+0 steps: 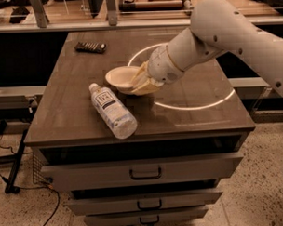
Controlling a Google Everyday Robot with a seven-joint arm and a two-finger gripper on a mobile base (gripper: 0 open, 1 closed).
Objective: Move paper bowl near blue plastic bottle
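The paper bowl (120, 78) is off-white and tilted, at my gripper (139, 81) a little above the dark tabletop, just right of the bottle's cap. My gripper is opening at the bowl's right rim, and the white arm reaches in from the upper right. The blue plastic bottle (112, 110) lies on its side at the front left of the table, white cap pointing to the back left, white-and-dark-blue label up.
A small dark remote-like object (90, 47) lies at the table's back left corner. The table (197, 117) is a drawer cabinet with several handled drawers below. Bright ring reflections show on the right of the top. Shelving runs behind.
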